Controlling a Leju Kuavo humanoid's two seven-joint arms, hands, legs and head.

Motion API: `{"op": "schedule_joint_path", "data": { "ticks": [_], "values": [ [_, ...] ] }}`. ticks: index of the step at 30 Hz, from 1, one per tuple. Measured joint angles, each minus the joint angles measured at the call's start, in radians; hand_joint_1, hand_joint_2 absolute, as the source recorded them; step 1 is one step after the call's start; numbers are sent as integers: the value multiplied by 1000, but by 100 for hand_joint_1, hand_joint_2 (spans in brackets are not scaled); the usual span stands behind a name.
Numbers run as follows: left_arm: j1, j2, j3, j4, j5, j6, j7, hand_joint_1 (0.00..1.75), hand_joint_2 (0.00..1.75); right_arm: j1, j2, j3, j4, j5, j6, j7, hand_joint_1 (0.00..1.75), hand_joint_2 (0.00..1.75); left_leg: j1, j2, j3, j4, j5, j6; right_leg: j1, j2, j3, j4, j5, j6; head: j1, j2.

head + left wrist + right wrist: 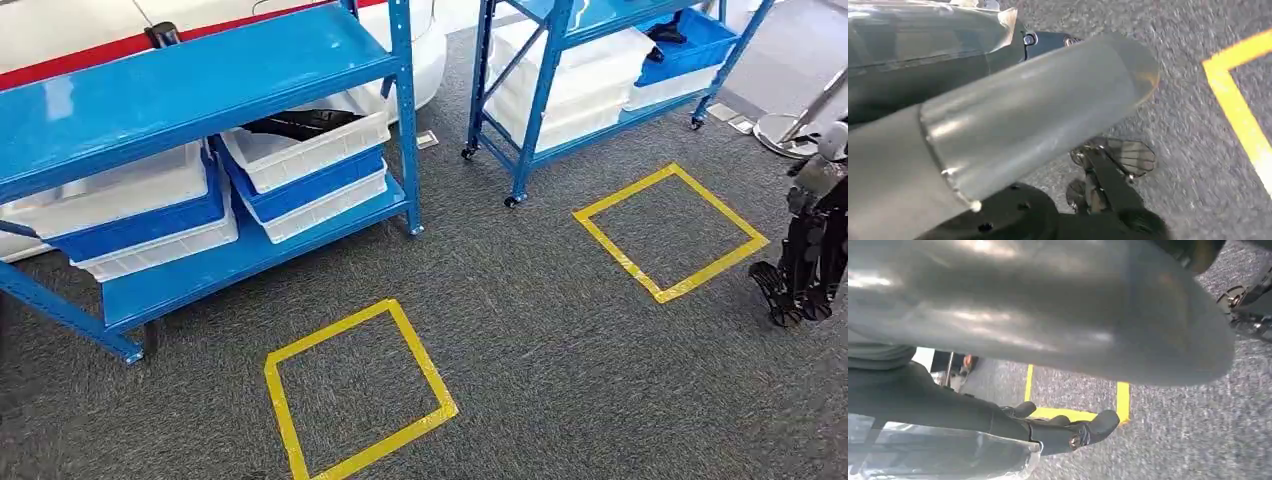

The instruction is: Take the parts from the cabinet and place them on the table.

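Head view, parts (300, 123): black, lying in the top white bin (310, 145) on the lower shelf of the blue cabinet (200, 80), far left of the right hand.
Head view, bin stacks: white bin on a blue bin (310, 185) on another white one; beside it to the left, a second stack of the same kind, contents hidden by the shelf above.
Head view, second rack (545, 90): blue, on castors, well apart to the right; carries large white bins and a blue tray (695, 50) with dark items inside, too small to identify.
Head view, right hand (805, 255): hangs at the picture's right edge over grey carpet (520, 300), dark fingers apart and pointing down, empty.
Head view, floor marks: two yellow tape squares (355, 395) on the carpet.
Right wrist view: dark fingers (1068, 432) loosely extended, nothing in them, yellow tape behind.
Left wrist view, left hand (1048, 125): thick grey thumb across the picture, dark fingers (1108, 175) beyond it over the carpet; grip cannot be told.
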State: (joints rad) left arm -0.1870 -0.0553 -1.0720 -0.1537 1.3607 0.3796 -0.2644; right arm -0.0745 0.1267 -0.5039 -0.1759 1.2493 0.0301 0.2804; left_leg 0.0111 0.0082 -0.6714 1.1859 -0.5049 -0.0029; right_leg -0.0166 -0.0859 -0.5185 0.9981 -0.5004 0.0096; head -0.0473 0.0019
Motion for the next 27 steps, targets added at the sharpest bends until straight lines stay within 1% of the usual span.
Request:
{"op": "schedule_joint_path", "data": {
  "ticks": [1,2,3,5,6,7,8,9,10,11,12,13,14,15,16,17,18,19,20,21,22,23,24,25,26,27],
  "values": [
    [-2,1,-2,0,-4,1,-5,0,0,-1,1,0,0,0,0,0,0,0,-2,34,62,-111,45,6,0,-12,6,0,-4,2,-1,0],
    [-4,1,-3,0,-8,3,-11,0,0,-1,2,0,0,0,0,0,0,0,-9,87,93,-168,42,12,6,-24,11,0,-8,9,-1,0],
    [-6,1,-3,0,-8,4,-19,0,0,-1,3,0,0,0,0,0,0,0,-12,70,93,-170,47,17,14,-32,13,1,-13,16,3,0],
    [-6,0,-4,0,-9,10,-42,0,0,-3,2,-2,0,0,0,0,0,0,-17,51,85,-167,46,25,11,-48,17,-2,-14,21,3,0],
    [-5,1,-4,0,-8,17,-58,0,0,-5,3,-3,0,0,0,0,0,0,-20,38,83,-167,47,30,9,-60,21,-8,-13,27,4,0],
    [-6,1,-4,0,-5,20,-67,0,0,-7,4,-3,0,0,0,0,0,0,-17,23,85,-175,52,37,16,-72,29,-7,-17,34,3,0],
    [-3,0,-4,0,0,22,-75,0,0,-8,4,-4,0,0,0,0,0,0,-5,11,92,-182,58,42,3,-27,15,11,-29,38,5,0],
    [-4,1,-4,0,4,24,-83,0,0,-8,3,-5,0,1,0,0,0,0,-4,4,93,-184,59,44,7,11,5,35,-43,37,8,0],
    [-6,0,-3,0,10,28,-93,0,0,-5,4,-5,0,2,0,0,0,0,-4,-9,91,-183,62,49,5,49,-33,117,-85,29,11,0],
    [-5,-4,-3,0,15,22,-103,0,0,-3,4,-6,0,5,1,0,0,0,-4,-24,90,-183,62,52,4,70,-79,211,-123,23,16,0],
    [-5,-5,-3,0,16,15,-104,0,0,0,3,-6,0,6,2,2,0,0,-4,-41,89,-182,62,52,4,78,-118,287,-145,22,14,0],
    [-3,-8,-3,0,20,2,-102,0,0,2,3,-6,0,9,3,2,0,0,-4,-59,89,-182,62,52,4,81,-140,323,-147,27,16,0],
    [-1,-9,-3,0,26,-13,-97,0,0,3,3,-6,0,12,4,2,0,0,-4,-76,90,-182,63,52,3,82,-137,304,-130,35,17,0],
    [1,-10,-2,0,34,-26,-92,0,0,2,3,-6,0,15,4,2,0,0,-3,-92,91,-180,63,51,2,84,-114,241,-97,45,17,0],
    [2,-11,-1,0,35,-32,-91,0,0,0,3,-6,0,16,4,2,0,0,-2,-106,93,-179,63,51,-1,92,-78,158,-56,55,17,0],
    [2,-13,0,0,36,-38,-87,0,0,-1,1,-6,0,18,5,2,0,0,-1,-121,93,-177,62,48,-6,123,-34,59,-14,62,18,0],
    [1,-14,0,0,37,-42,-85,0,0,0,1,-6,0,18,7,2,0,0,-6,-134,91,-173,60,41,-10,164,-19,10,-3,60,21,0],
    [2,-15,0,0,39,-43,-84,0,0,-1,1,-6,0,18,9,1,0,0,-9,-145,89,-171,56,34,-9,146,-18,7,1,48,21,0],
    [4,-15,0,0,41,-43,-83,0,0,-3,1,-6,0,18,10,1,0,0,-7,-150,86,-173,58,29,-4,139,-18,9,0,40,18,0],
    [7,-15,0,0,43,-44,-82,0,0,-5,0,-6,0,18,10,1,0,0,-3,-158,83,-177,61,21,1,132,-9,11,1,32,19,0],
    [11,-15,0,0,43,-44,-82,0,0,-5,0,-7,0,18,11,1,0,0,-1,-168,81,-179,64,14,0,120,-9,8,6,25,19,0],
    [14,-11,0,0,43,-44,-78,0,0,-6,4,-7,0,18,11,1,0,0,2,-159,80,-171,59,12,-13,107,-9,2,12,16,19,0],
    [14,-13,0,0,43,-45,-74,0,0,-6,2,-8,0,19,11,0,0,0,-7,-86,66,-138,33,7,-9,97,-8,1,10,10,13,0],
    [13,-15,0,0,45,-49,-67,0,0,-4,2,-8,0,19,11,0,0,0,-6,-45,36,-77,-6,2,-6,83,-6,1,9,4,-2,0],
    [12,-15,0,0,44,-53,-63,0,0,-2,2,-8,0,19,12,0,0,0,-4,-24,-5,8,-48,-2,-3,67,-6,1,8,1,-2,0],
    [13,-15,0,0,44,-55,-57,0,0,1,2,-8,0,18,12,0,0,0,-3,-17,-46,89,-80,-4,0,50,-6,1,6,0,-3,0]
  ]
}}
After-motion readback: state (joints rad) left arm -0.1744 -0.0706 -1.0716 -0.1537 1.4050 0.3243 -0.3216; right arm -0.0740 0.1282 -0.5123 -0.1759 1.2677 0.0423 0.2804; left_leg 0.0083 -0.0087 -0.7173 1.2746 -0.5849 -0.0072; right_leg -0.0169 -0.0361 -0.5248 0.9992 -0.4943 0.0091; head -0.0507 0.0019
